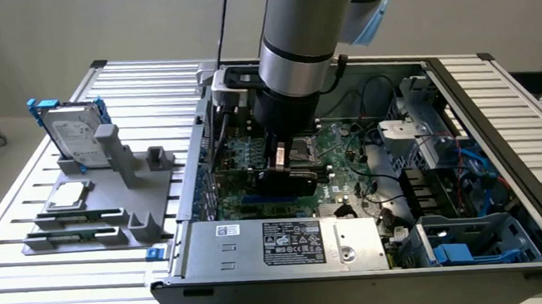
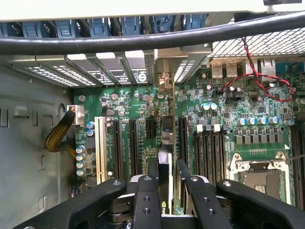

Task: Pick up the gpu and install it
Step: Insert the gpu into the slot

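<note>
In the wrist view the gripper (image 2: 167,167) clasps the gpu (image 2: 166,138) edge-on, upright over the slots (image 2: 133,148) of the motherboard (image 2: 248,129). The exterior view shows the arm (image 1: 302,44) reaching into the open case (image 1: 494,110), with a hard drive (image 1: 72,132) standing outside at that view's left.

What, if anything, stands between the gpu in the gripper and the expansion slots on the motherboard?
Nothing visible does. The gripper holds the gpu edge-on over the black expansion slots, which look bare. The yellow cable bundle lies off to the side by the case wall.
</note>
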`<action>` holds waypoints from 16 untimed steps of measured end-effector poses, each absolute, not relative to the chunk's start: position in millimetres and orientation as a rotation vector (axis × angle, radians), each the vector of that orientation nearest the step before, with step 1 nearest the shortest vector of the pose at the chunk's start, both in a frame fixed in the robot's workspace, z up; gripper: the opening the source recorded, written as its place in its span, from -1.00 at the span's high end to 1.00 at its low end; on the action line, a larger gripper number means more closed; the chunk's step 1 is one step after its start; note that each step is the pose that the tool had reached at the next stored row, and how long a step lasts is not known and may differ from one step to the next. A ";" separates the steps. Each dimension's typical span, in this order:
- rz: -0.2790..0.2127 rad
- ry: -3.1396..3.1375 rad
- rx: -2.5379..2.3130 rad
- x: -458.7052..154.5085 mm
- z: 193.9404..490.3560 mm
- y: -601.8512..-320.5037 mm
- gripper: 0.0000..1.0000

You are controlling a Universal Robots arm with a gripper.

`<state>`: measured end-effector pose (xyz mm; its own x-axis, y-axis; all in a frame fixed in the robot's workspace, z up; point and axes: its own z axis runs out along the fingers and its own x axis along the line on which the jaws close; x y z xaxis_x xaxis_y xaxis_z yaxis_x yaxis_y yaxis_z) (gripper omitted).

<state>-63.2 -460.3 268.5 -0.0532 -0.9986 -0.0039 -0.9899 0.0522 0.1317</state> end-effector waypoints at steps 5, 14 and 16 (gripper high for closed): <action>-0.162 -2.208 2.091 -63.2 269.0 -460.4 0.48; -0.178 -2.203 2.078 -63.2 269.3 -460.3 0.48; -0.180 -2.202 2.077 -63.2 269.3 -460.4 0.48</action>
<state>-63.2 -460.4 269.3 -0.0588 -0.9983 -0.0020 -0.9853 0.0577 0.1607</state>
